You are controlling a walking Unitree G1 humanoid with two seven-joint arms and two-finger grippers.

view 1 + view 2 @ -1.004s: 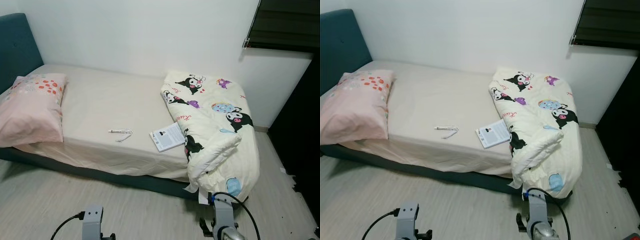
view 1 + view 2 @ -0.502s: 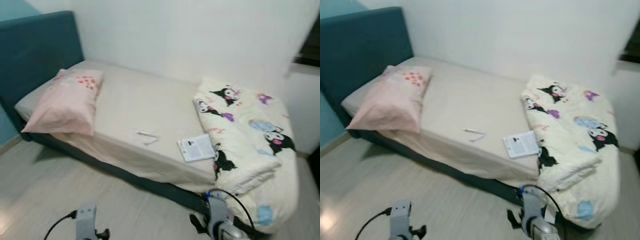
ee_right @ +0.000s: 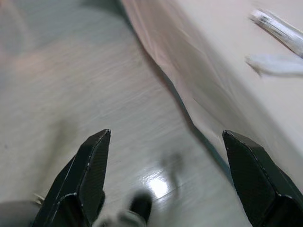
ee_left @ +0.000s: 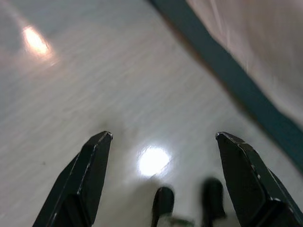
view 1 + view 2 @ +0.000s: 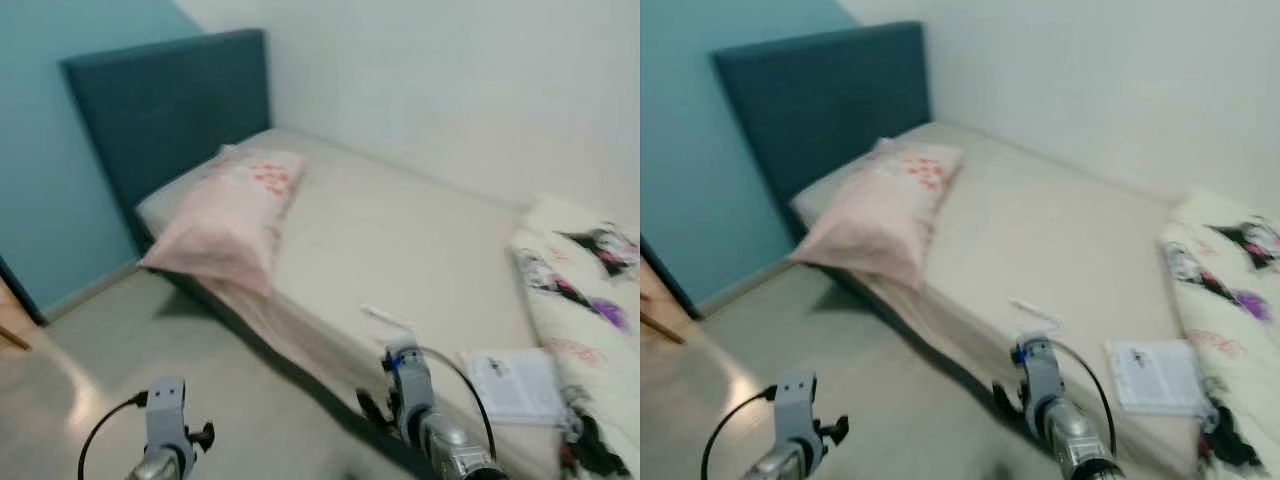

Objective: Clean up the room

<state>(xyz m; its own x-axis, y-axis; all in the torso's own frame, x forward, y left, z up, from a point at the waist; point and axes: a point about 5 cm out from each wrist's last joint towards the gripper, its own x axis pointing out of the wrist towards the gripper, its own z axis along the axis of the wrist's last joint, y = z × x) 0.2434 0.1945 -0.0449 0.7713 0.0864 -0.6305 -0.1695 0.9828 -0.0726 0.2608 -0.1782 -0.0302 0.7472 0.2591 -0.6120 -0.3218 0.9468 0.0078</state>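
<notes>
A pink pillow (image 5: 232, 208) with red marks lies at the far left end of the bed (image 5: 400, 240), by the teal headboard. A thin white tube (image 5: 385, 316) rests near the bed's near edge. Right of it lies a white booklet (image 5: 517, 384), beside the bunched cartoon-print duvet (image 5: 590, 290) at the right.

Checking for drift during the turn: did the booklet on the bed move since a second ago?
No. The booklet lies beside the patterned duvet, right of the white tube, as before; the camera panned.

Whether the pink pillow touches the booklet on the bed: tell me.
Apart. In the left eye view the pink pillow lies by the headboard; the booklet lies far along the bed, bare sheet between them.
</notes>
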